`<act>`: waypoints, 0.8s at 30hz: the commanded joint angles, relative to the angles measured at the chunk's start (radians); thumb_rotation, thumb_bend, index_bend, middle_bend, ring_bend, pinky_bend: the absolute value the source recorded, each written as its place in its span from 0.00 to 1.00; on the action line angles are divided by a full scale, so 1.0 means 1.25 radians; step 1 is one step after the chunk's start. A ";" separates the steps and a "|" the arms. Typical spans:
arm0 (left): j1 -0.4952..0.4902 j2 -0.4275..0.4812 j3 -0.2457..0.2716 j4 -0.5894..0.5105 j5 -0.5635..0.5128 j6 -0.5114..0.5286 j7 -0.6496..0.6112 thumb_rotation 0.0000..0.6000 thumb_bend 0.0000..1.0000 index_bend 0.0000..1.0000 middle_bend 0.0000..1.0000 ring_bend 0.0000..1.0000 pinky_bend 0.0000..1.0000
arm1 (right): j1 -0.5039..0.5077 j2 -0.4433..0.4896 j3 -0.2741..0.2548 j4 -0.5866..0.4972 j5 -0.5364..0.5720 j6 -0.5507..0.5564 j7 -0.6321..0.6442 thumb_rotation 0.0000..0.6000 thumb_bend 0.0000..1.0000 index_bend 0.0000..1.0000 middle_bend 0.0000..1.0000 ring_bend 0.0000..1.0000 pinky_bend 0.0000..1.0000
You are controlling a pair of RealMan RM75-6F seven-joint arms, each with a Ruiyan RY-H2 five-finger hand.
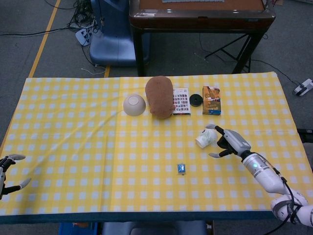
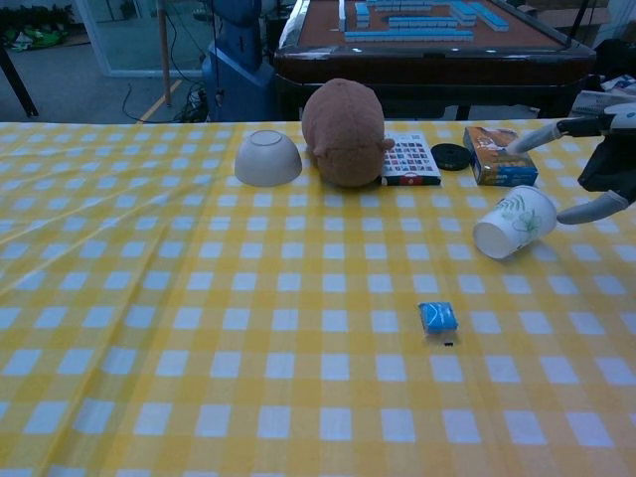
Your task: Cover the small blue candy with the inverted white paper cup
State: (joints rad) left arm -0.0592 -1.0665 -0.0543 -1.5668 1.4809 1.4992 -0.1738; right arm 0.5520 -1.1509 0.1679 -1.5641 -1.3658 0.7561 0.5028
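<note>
One white paper cup (image 2: 515,222) lies tipped on the yellow checked tablecloth (image 1: 88,147), just left of the right hand (image 1: 230,141), whose fingers are spread, holding nothing. One small blue candy (image 2: 437,318) lies nearer, apart.

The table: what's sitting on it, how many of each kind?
Paper cup: 1
Blue candy: 1
Upturned bowl: 1
Brown plush toy: 1
Card with colored squares: 1
Black disc: 1
Small box: 1
Total: 7
</note>
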 commanded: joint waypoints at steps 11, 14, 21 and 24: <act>0.002 0.005 0.000 -0.001 -0.004 0.000 -0.009 1.00 0.08 0.40 0.31 0.37 0.64 | 0.138 -0.037 -0.028 -0.160 0.358 0.153 -0.875 1.00 0.05 0.19 1.00 1.00 1.00; 0.001 0.006 -0.001 0.000 -0.007 -0.003 -0.012 1.00 0.08 0.40 0.31 0.37 0.64 | 0.169 -0.062 -0.035 -0.153 0.399 0.172 -0.961 1.00 0.05 0.20 1.00 1.00 1.00; 0.003 0.010 -0.001 0.002 -0.010 -0.004 -0.024 1.00 0.08 0.40 0.32 0.37 0.64 | 0.215 -0.095 -0.059 -0.146 0.470 0.188 -1.075 1.00 0.09 0.22 1.00 1.00 1.00; 0.004 0.011 -0.002 0.002 -0.011 -0.004 -0.027 1.00 0.08 0.40 0.32 0.37 0.64 | 0.227 -0.102 -0.072 -0.141 0.494 0.193 -1.107 1.00 0.09 0.23 1.00 1.00 1.00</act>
State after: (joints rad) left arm -0.0548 -1.0523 -0.0564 -1.5638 1.4673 1.4943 -0.2077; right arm 0.8260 -1.2695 0.0887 -1.7431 -0.7612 0.9897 -0.8653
